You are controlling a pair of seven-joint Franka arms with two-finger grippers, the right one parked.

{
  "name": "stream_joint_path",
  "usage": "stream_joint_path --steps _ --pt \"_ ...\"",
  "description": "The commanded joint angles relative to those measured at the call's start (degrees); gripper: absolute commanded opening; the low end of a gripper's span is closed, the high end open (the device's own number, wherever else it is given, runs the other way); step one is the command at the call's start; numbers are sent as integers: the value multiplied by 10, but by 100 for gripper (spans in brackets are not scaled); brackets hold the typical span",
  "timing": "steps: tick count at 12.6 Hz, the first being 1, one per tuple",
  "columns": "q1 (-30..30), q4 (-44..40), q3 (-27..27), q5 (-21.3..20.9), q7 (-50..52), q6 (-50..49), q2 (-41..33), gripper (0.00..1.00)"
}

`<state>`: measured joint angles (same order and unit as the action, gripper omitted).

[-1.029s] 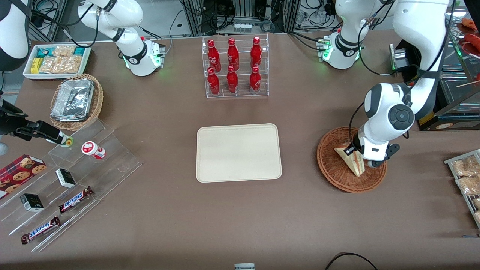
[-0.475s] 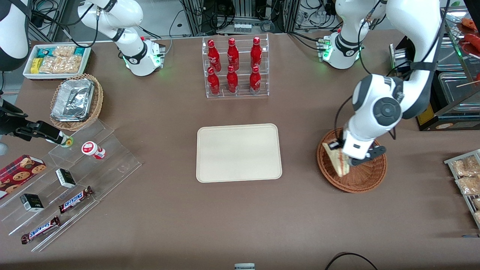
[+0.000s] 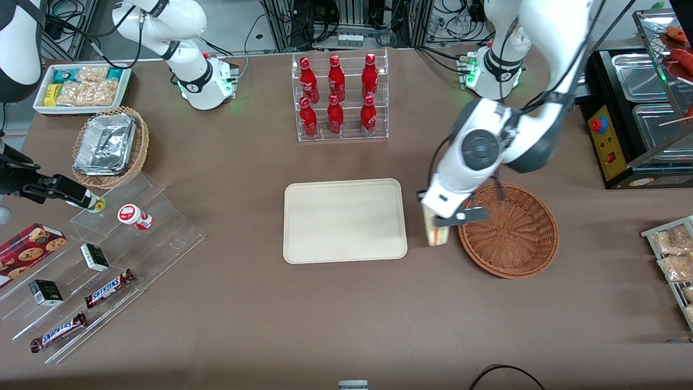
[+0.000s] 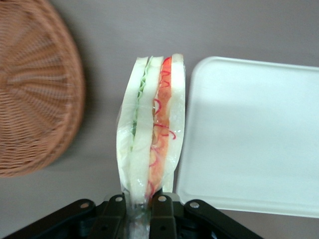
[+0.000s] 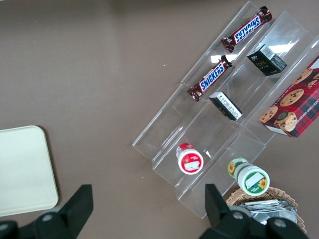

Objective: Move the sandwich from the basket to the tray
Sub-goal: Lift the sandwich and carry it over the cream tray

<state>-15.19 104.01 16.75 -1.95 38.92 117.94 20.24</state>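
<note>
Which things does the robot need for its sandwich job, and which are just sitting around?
Needed: sandwich, clamped in the gripper between basket and tray.

Sitting around: red bottles, Snickers bars, cookie box, foil containers.

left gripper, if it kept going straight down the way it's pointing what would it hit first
The gripper, shut on the sandwich, points down at the bare table in the gap between the basket and the tray. Probably the sandwich's lower edge would meet the table first; height is unclear.
</note>
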Motion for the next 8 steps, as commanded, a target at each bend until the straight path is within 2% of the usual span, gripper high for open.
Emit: stream_joint_path --steps 1,4,8 --pt "-47 -92 -6 -19 18 -14 71 0" --pt "-98 -179 -6 -48 92 -20 145 0" --pt "-144 -258 -6 -46 140 -19 214 0"
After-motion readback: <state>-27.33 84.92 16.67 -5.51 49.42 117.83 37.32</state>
